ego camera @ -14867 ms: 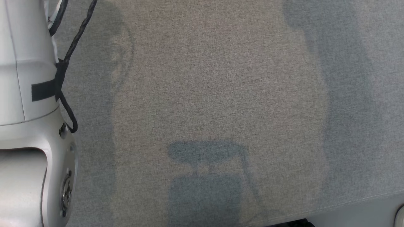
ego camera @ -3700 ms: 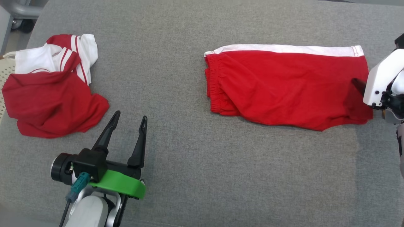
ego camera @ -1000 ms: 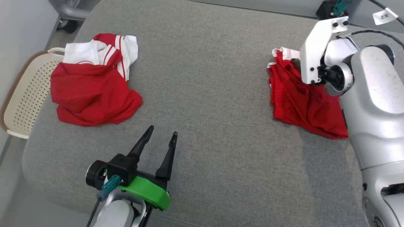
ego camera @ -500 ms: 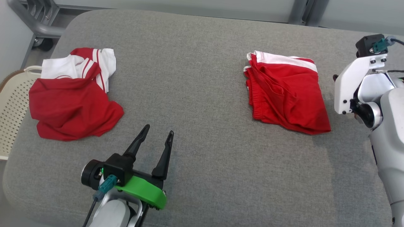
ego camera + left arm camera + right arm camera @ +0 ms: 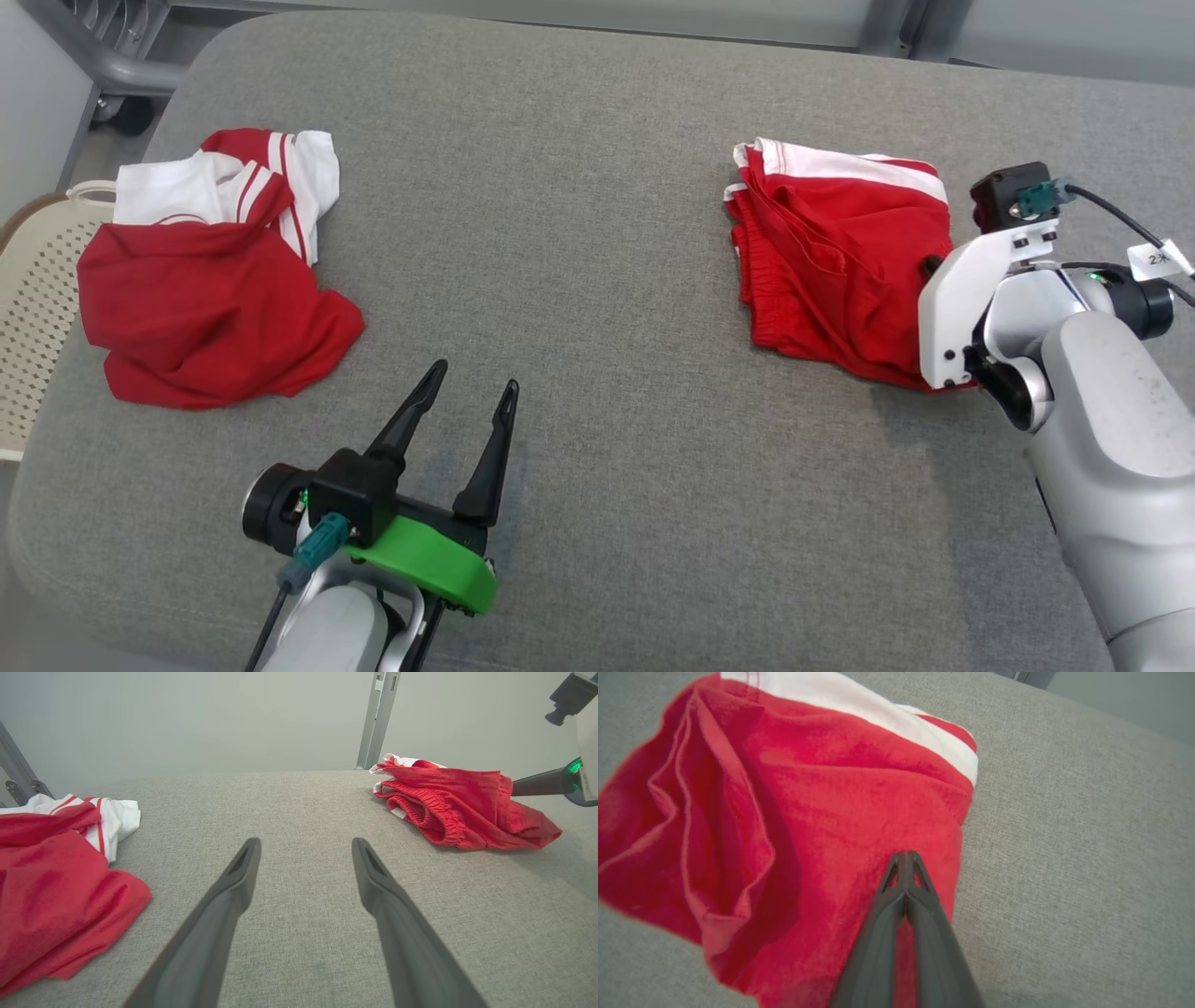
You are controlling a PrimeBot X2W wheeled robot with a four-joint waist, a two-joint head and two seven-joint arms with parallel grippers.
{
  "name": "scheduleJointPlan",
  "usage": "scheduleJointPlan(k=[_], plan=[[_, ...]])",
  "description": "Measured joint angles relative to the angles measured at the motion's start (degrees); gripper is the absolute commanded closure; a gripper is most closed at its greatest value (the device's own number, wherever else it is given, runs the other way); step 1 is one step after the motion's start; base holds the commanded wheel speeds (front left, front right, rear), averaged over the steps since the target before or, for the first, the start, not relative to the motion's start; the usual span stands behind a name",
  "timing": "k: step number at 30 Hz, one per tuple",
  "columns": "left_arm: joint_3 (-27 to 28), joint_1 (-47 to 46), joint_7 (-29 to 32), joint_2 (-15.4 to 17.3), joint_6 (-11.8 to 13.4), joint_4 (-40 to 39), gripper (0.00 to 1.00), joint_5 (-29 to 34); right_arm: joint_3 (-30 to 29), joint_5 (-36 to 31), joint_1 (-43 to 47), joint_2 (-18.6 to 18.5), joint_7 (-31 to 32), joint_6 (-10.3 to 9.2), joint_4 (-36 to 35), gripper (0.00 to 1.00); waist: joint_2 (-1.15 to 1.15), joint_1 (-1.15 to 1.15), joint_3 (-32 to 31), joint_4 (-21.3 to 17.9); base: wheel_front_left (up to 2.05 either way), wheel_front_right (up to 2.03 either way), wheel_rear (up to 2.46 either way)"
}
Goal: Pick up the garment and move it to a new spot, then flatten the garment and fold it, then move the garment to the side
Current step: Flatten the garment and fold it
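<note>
Near the front edge of the grey cushion (image 5: 597,187), your left gripper (image 5: 474,375) hangs with its two fingers wide apart and nothing in them. Further back, by the right edge, the red shorts (image 5: 831,271) lie folded. Your right gripper (image 5: 905,855) is pressed tight shut with its tips on the right side of the shorts. I cannot tell if any cloth is caught between them.

If you pull now and only the top layer is caught, the fold could fall open. If no cloth is caught, the fingers may just slide and make a mess of the shorts.

Over by the far left edge, a red and white shirt (image 5: 205,299) lies in a heap. A cream basket (image 5: 37,308) sits just beside it, off the cushion. I see nothing in the part of it that shows.
</note>
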Motion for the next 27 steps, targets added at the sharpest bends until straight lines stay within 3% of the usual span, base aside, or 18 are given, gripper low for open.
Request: scheduleJointPlan(k=[12,27], plan=[[0.09,-0.34,-0.08,-0.27,0.25,0.58,0.0,-0.19,9.34,1.87,-2.09,6.06,-1.66,0.0,4.12,1.0,0.0,0.0,0.31,1.11,0.0,0.0,0.0],[-0.13,-0.23,-0.25,-0.68,0.23,1.7,0.0,-0.76,19.83,6.08,-3.92,9.55,-2.5,0.0,7.73,1.0,0.0,0.0,-1.73,1.58,0.0,0.0,0.0]])
